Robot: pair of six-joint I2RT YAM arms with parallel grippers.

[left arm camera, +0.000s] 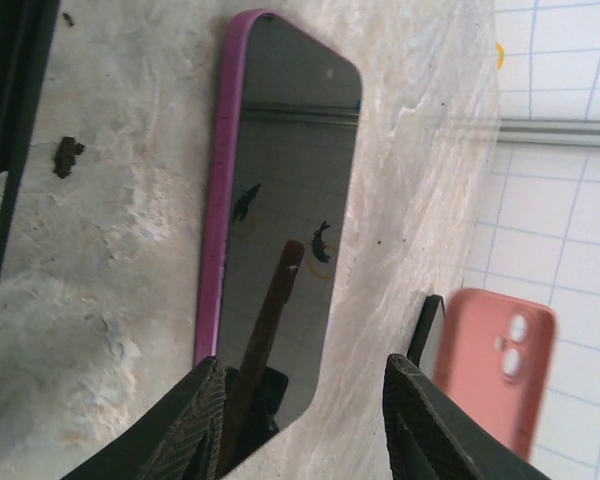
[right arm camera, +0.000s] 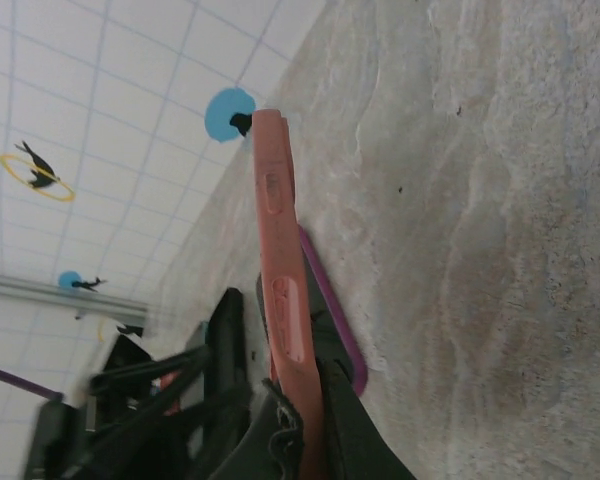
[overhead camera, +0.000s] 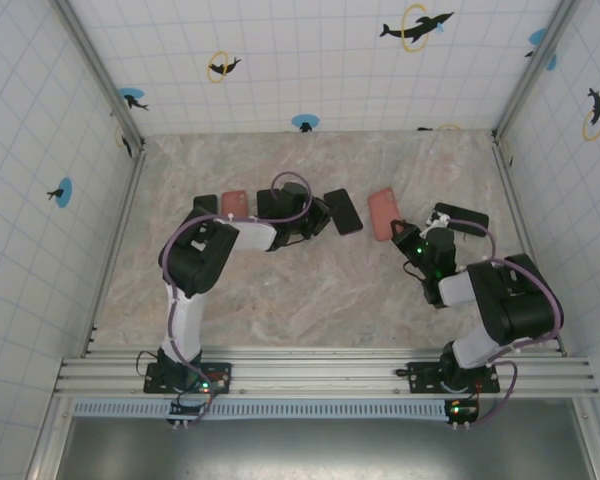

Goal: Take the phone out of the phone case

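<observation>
Purple-framed phone [left arm camera: 280, 200] end behind left claw [left arm camera: 302, 400]; salmon case [right arm camera: 280, 250] end inside right claw [right arm camera: 310, 410]

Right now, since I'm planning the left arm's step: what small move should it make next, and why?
Probably open the left tool further and back away from the phone's near end: the phone is out of its salmon case, and the open tool straddles that end.
</observation>
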